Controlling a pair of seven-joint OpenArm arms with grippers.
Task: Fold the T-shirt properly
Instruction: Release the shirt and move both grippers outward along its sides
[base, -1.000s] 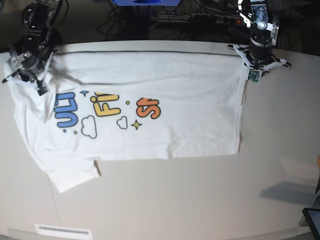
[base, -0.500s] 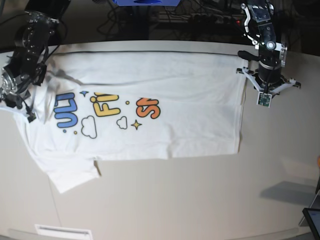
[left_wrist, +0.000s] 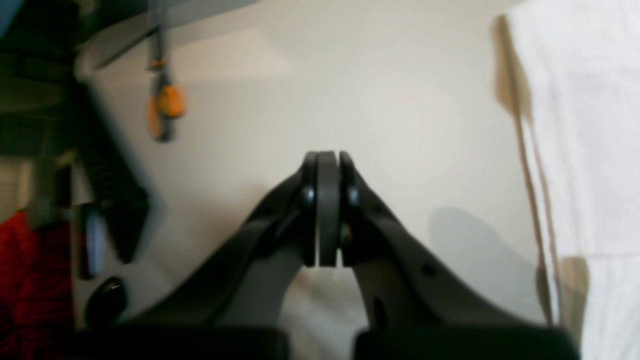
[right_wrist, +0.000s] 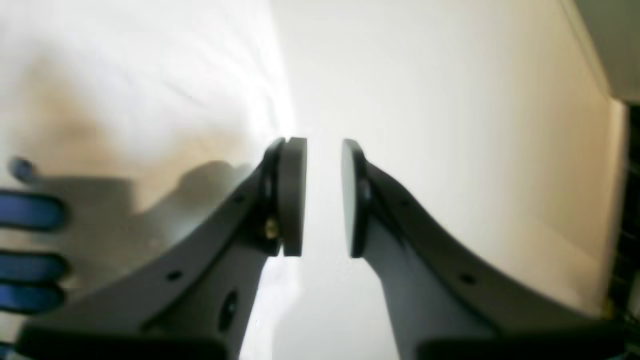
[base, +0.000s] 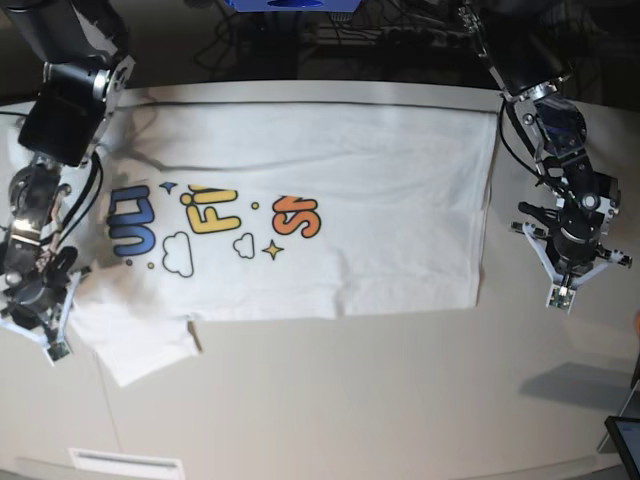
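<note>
The T-shirt (base: 320, 215) is lying partly folded, print-up, across the counter (base: 380, 400). The left end effector (left_wrist: 322, 210) is hanging pinched closed over bare counter beside the hem; the right end effector (right_wrist: 322, 197) is standing slightly parted, gripping nothing, by the sleeve.

T-shirt (base: 330, 220) partly folded on desk (base: 400, 400), print upward. Right hand (base: 50, 340) positioned over sleeve edge of T-shirt; left hand (base: 562, 290) positioned beyond opposite edge, over bare desk.
</note>
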